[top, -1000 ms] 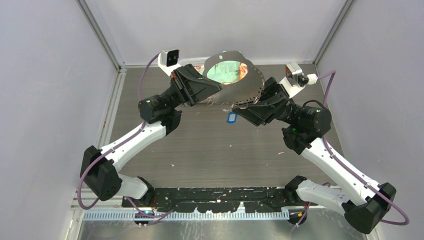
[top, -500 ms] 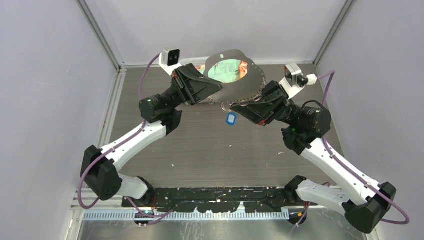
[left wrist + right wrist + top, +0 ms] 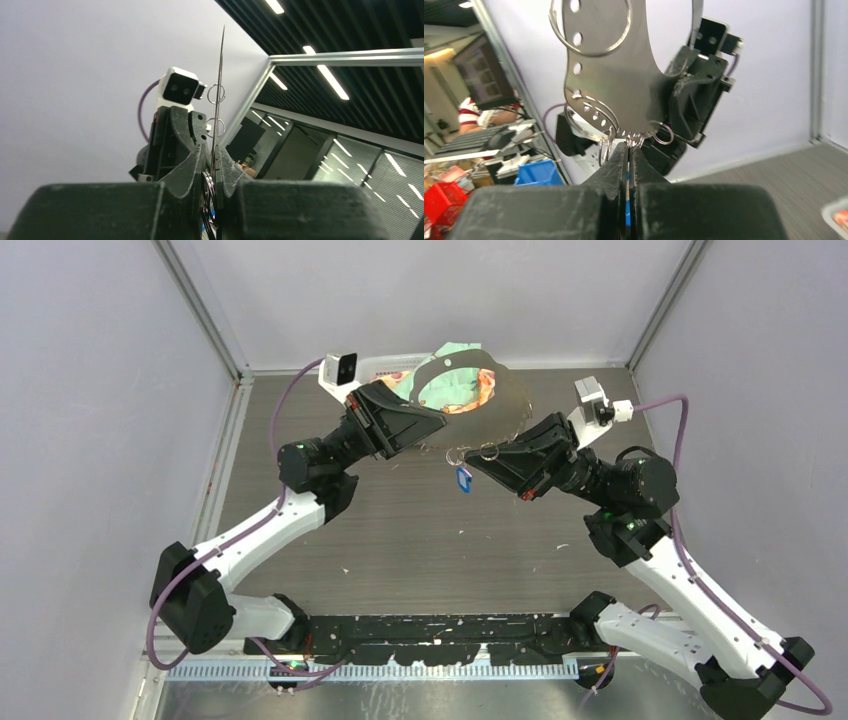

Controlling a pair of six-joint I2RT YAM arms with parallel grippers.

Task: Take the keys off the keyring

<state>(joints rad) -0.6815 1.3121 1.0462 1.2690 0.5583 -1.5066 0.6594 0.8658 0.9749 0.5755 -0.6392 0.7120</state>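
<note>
The keyring (image 3: pixel 619 75) is being held upright, clear of the bench (image 3: pixel 420 540), by the left hand (image 3: pixel 211 150). Its fingers are being pressed against both faces of the thin plate.

The right hand (image 3: pixel 629 150) is being held fully closed directly under the plate's lower rim, among the small silver loops (image 3: pixel 663 134). Whether a loop or a key is being pinched there cannot be told. The keys (image 3: pixel 463 478), marked by the blue tag, are hanging just below the right fingertips and are not yet free.

For a clean separation, the plate is best kept rigid by the left hand while the right hand is working. The bunch should be fed round the loop's coil rather than dragged straight away from the left hand. If nothing is being gripped, the right hand should be reopened and reseated on the loop.
</note>
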